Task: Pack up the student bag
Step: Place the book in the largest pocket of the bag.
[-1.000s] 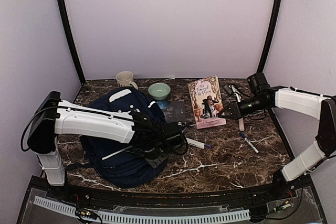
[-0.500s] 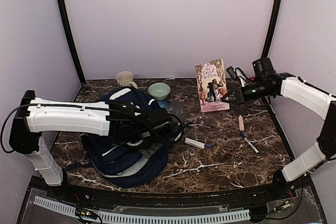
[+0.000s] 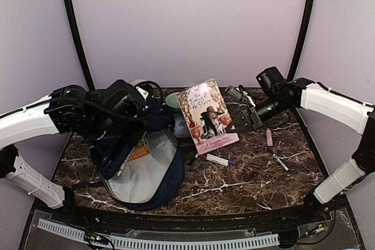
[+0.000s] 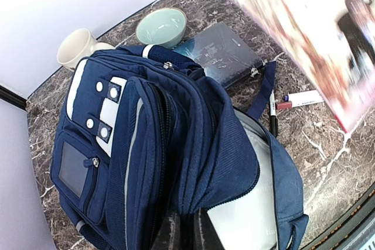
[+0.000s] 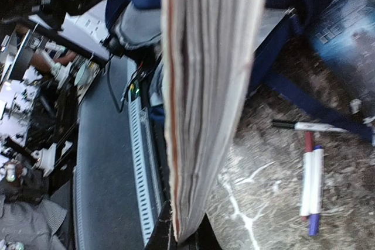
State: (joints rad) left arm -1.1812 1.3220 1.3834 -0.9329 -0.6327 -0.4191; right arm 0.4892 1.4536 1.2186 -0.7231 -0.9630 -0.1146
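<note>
The student bag [image 3: 146,174] lies on the left half of the marble table [image 3: 246,188]. Its main compartment gapes open, showing pale grey lining and an orange-covered item [image 3: 139,152] inside. The left end effector [image 4: 188,233] is pinched on the navy fabric of the bag's upper flap and holds it lifted off the lining. The right end effector [image 3: 236,127] is clamped on the right edge of a pink paperback [image 3: 206,114]. The paperback hangs tilted in the air just right of the bag's opening, cover toward the overhead camera.

Behind the paperback sit a pale green bowl [image 4: 161,26] and a dark book [image 4: 225,54], the book lying against the bag's far side. A cream mug [image 4: 78,48] stands beyond the bag near the back wall. A loose navy strap [image 4: 262,89] trails across the table beside a black pen [image 4: 273,118] and a white marker with a purple cap [image 3: 221,160]. Further right, well apart from the bag, lie a pink stick [image 3: 269,137] and another pen [image 3: 279,160].
</note>
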